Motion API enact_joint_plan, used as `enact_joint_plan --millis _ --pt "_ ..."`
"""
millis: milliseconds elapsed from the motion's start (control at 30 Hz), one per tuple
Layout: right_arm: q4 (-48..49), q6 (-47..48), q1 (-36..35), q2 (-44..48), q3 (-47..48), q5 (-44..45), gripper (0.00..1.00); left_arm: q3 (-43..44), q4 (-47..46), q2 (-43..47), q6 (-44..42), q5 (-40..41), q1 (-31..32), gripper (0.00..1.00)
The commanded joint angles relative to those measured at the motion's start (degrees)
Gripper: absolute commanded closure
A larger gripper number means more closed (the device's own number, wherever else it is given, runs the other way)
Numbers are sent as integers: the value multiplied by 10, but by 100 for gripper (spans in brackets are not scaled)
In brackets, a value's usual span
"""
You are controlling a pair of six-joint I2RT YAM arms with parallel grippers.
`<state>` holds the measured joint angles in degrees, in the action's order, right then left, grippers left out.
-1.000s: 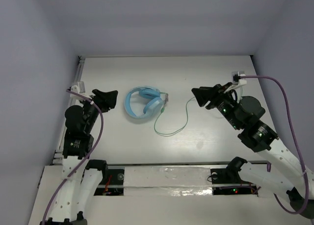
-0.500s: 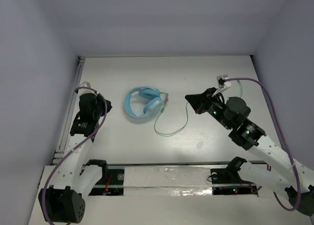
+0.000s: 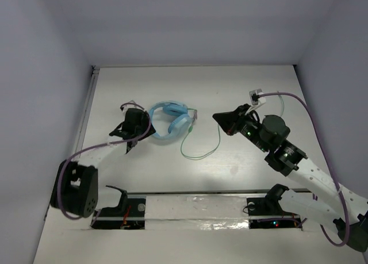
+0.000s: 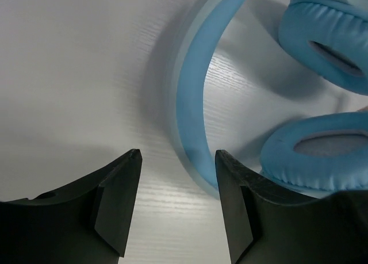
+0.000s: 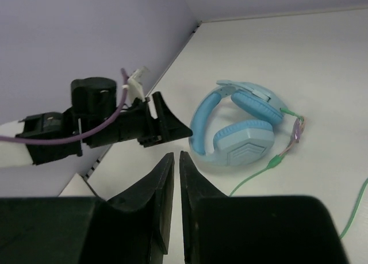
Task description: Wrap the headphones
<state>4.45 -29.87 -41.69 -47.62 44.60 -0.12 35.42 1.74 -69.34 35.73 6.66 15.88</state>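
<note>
Reaches low and inward with the left arm, left end effector set just beside the outer curve of the headphones, fingers spread wide, headband just ahead of the tips and nothing gripped. Angles the right arm forward and leftward over the desk, right end effector well apart from the headphones, fingers pinched to a narrow slit around nothing. Lying flat left of desk centre: light blue headband bowed toward the left arm, two oval padded earcups tucked together, one outer shell marked with a raised chevron. Trailing toward the near edge: a thin pale green cable, loosely looped.
</note>
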Motion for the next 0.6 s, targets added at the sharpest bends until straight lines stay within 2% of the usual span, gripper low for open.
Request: enact_joint_plan --millis 0,167,333,467,533,567 --pt "33 7 -1 -2 -5 -23 85 47 -66 -65 8 43 20 48" --pt "33 8 -1 1 -9 -28 81 69 -80 -148 -1 78 30 47" --pt "33 8 -1 -5 -8 -35 80 102 -82 -205 -24 100 36 41" --pt "33 9 -1 -6 -7 -33 80 122 -82 -236 -35 111 42 43" --pt "35 9 -1 -9 -7 -32 80 128 -83 -252 -36 113 42 55" --pt "36 9 -1 -10 -7 -33 80 129 -84 -257 -36 113 47 69"
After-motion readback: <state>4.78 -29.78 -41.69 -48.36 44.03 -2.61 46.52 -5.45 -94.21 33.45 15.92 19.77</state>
